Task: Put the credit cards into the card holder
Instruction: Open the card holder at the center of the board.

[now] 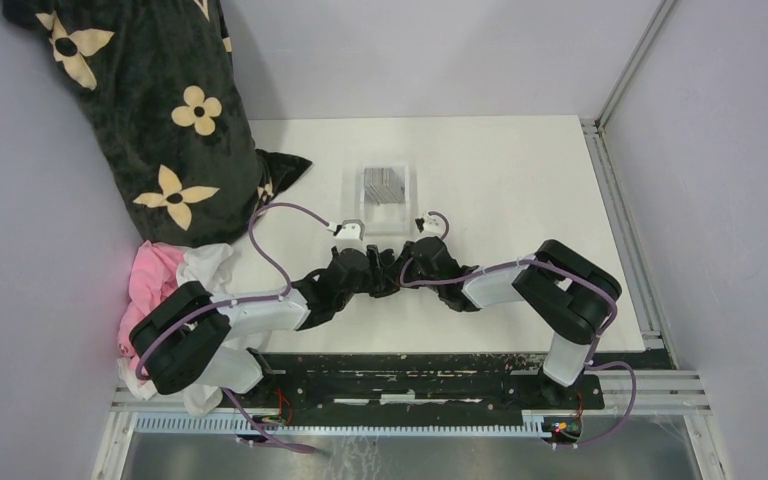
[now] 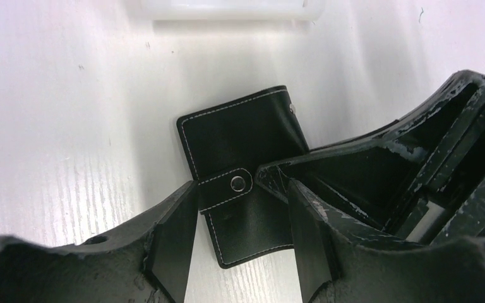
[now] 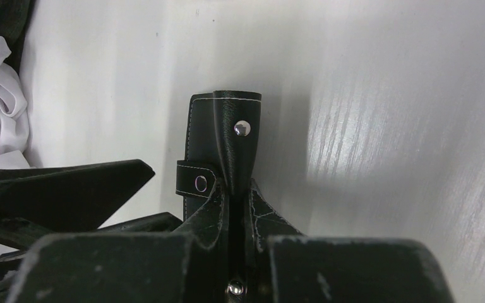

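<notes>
Straddling the card holder point(image 2: 237, 142), the left gripper point(image 2: 240, 224) is seen with its fingers spread wide, one on each side of the black wallet, and nothing is gripped between them. The right gripper point(image 3: 233, 192) is seen pinched tight on one leather cover of the holder. That cover is held up on edge in the right wrist view, with a snap stud point(image 3: 242, 128) facing out and the snap tab point(image 3: 196, 182) off to the side.

The holder is found near the middle of the table point(image 1: 520, 190), under both wrists and hidden from the top camera. The credit cards point(image 1: 384, 185) are seen in the clear tray point(image 1: 355, 205), just beyond the two grippers. None is loaded yet, so the task is judged to be at its opening stage.

Trouble can be expected from that single thin pinch. If the cover is pulled further, the whole wallet may be dragged or lifted rather than opened, since nothing is pressed down on the other half. The leather could also slip free and the holder fall shut. With the two grippers packed so close, a collision is risked if the left one is closed carelessly.
</notes>
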Controlling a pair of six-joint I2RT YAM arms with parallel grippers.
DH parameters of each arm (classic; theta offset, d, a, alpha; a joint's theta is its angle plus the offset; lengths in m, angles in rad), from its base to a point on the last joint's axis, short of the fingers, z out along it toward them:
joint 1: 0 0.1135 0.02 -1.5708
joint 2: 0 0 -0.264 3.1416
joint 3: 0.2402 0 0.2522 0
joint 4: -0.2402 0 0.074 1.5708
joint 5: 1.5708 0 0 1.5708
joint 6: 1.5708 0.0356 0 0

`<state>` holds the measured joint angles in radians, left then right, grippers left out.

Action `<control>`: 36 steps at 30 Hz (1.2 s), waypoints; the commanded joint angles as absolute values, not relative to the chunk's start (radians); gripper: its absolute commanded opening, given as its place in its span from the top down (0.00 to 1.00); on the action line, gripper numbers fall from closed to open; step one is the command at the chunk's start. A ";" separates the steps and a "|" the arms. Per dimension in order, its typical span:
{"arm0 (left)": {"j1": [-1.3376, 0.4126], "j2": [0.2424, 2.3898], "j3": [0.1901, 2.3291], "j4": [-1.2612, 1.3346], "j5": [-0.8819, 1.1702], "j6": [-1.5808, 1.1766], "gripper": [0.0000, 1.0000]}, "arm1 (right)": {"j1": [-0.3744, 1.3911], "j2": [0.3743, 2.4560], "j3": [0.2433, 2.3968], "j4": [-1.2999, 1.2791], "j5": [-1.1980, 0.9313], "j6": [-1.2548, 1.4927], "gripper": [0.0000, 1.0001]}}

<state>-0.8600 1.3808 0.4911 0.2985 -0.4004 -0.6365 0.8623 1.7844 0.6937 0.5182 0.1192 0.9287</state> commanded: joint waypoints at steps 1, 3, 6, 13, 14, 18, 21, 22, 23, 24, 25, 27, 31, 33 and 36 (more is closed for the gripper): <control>-0.872 1.359 0.554 0.227 -0.472 -0.569 0.38 | 0.875 1.766 0.704 0.390 0.157 0.867 0.99; -0.872 1.365 0.564 0.207 -0.482 -0.560 0.37 | 0.881 1.755 0.711 0.369 0.167 0.856 0.99; -0.873 1.378 0.571 0.201 -0.489 -0.551 0.37 | 0.887 1.740 0.721 0.340 0.188 0.838 0.99; -0.874 1.432 0.595 0.192 -0.489 -0.548 0.37 | 0.889 1.727 0.728 0.317 0.198 0.822 0.99; -0.874 1.436 0.596 0.192 -0.488 -0.548 0.37 | 0.890 1.728 0.729 0.315 0.198 0.821 0.99; -0.874 1.464 0.609 0.188 -0.481 -0.542 0.37 | 0.891 1.725 0.729 0.314 0.194 0.817 0.99; -0.874 1.482 0.614 0.186 -0.488 -0.544 0.37 | 0.894 1.718 0.727 0.314 0.188 0.814 0.99; -0.874 1.489 0.614 0.186 -0.491 -0.546 0.37 | 0.895 1.715 0.727 0.312 0.187 0.813 0.99; -0.874 1.495 0.617 0.186 -0.495 -0.547 0.37 | 0.896 1.712 0.727 0.309 0.186 0.813 0.99; -0.874 1.501 0.617 0.184 -0.497 -0.548 0.36 | 0.897 1.709 0.727 0.307 0.186 0.811 0.99; -0.874 1.508 0.621 0.179 -0.504 -0.548 0.36 | 0.897 1.706 0.726 0.305 0.187 0.810 0.99; -0.874 1.520 0.630 0.165 -0.517 -0.553 0.36 | 0.897 1.702 0.726 0.299 0.187 0.808 0.99; -0.875 1.526 0.638 0.145 -0.506 -0.558 0.35 | 0.897 1.702 0.724 0.294 0.193 0.809 0.99; -0.880 1.502 0.625 0.145 -0.504 -0.564 0.35 | 0.897 1.703 0.723 0.295 0.195 0.810 0.99; -0.894 1.451 0.577 0.149 -0.502 -0.569 0.35 | 0.897 1.704 0.720 0.295 0.198 0.815 0.99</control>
